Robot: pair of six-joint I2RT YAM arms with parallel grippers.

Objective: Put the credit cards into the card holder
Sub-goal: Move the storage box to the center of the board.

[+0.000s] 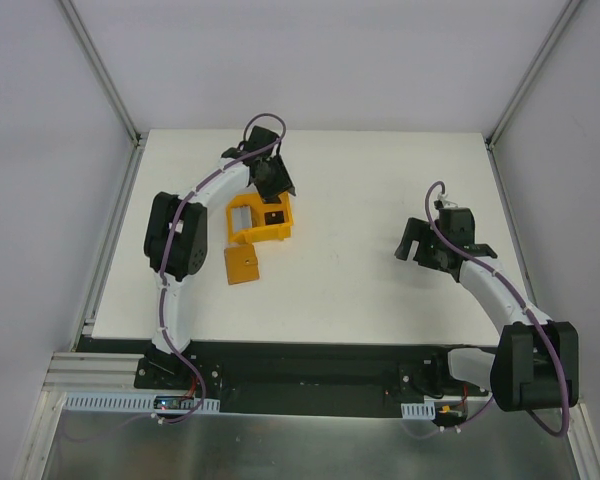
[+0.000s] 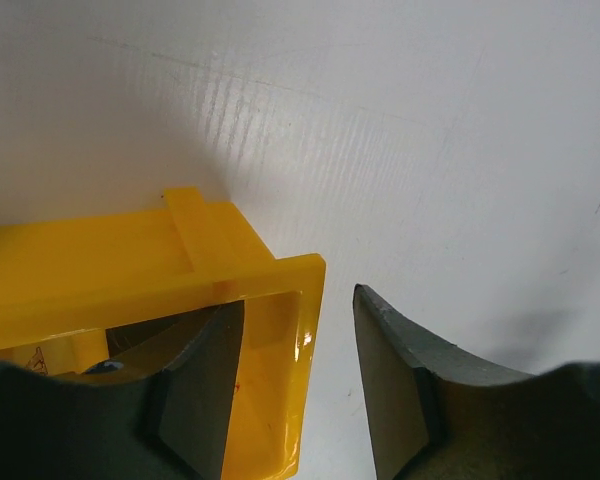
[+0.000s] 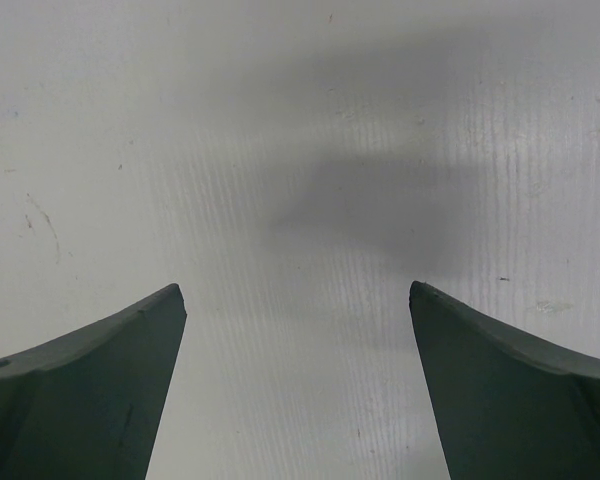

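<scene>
The card holder [image 1: 242, 265] lies flat on the table as an orange-tan square, just in front of the yellow-orange bin [image 1: 280, 232]. A grey card [image 1: 242, 213] and a dark card [image 1: 273, 215] lie inside the bin. My left gripper [image 1: 277, 183] [image 2: 300, 298] hangs over the bin's far right corner. Its jaws are open and straddle the bin wall [image 2: 270, 380], one finger inside and one outside, and a gap shows beside the outer finger. They hold nothing. My right gripper [image 1: 410, 243] [image 3: 296, 288] stands open over bare table at the right.
The white table [image 1: 360, 180] is framed by metal rails at its left and right edges. Both arm bases are bolted at the near edge. The bin stands between the left arm's elbow and the table's middle.
</scene>
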